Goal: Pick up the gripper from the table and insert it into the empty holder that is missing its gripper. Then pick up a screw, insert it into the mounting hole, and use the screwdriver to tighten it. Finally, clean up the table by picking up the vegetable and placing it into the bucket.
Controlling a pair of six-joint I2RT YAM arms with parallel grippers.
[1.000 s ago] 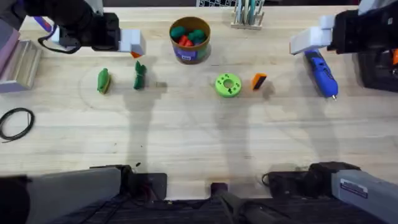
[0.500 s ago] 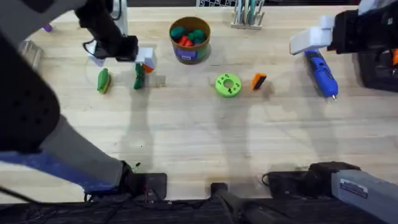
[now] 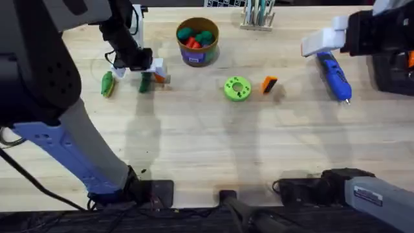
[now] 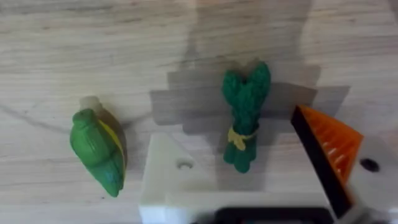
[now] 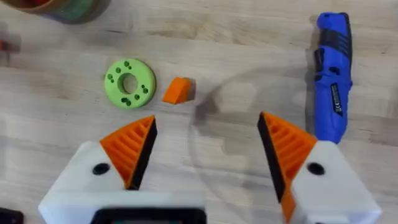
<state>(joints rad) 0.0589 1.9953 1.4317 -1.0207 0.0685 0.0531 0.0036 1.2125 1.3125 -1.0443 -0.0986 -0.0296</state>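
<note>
Left hand (image 3: 155,72): I hang it low over the far left of the table. My wrist camera shows it has one orange finger (image 4: 326,149) and one bare white holder (image 4: 180,177); the two stand apart with nothing clamped.
Green bundle (image 4: 244,112): my wrist view puts it on the wood in the gap between the holder and the finger. From overhead (image 3: 145,81) it is half hidden under my hand.
Corn-like vegetable (image 3: 107,84): lies on the table just left of my left hand; my wrist view (image 4: 98,151) shows its yellow side.
Bucket (image 3: 197,43): at the far middle, with red and green pieces inside, seen from above.
Green disc (image 3: 237,88): mid-table; my right wrist view (image 5: 129,83) shows its holes.
Loose gripper (image 3: 269,84): just right of the disc, apart from it (image 5: 178,91).
Screwdriver (image 3: 334,76): on the table at the right (image 5: 333,78), untouched.
Right hand (image 5: 208,146): raised at far right (image 3: 320,42), both orange fingers wide apart, empty.
</note>
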